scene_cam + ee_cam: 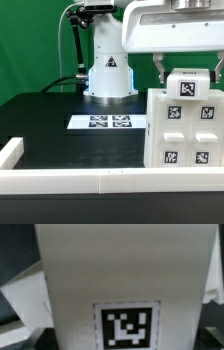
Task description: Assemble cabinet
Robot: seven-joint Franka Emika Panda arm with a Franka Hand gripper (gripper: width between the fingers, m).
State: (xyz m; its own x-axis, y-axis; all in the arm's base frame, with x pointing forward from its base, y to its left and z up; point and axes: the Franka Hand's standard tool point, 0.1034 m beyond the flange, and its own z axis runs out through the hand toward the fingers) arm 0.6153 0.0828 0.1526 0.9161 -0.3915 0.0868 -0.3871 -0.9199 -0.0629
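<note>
Marker board (pixel 108 122) lies flat mid-table, at the exterior view's left of the action. Cabinet (pixel 186 125) stands upright at that view's right, against the white front rail (pixel 70 180). Gripper (pixel 188 72) straddles its top, fingers pinching a small tagged block (pixel 125 291). Judgement: keep the grip square, lower slowly, avoid tipping the body.

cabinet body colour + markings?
White cabinet, with black-and-white square tags. Exterior view shows it best.
</note>
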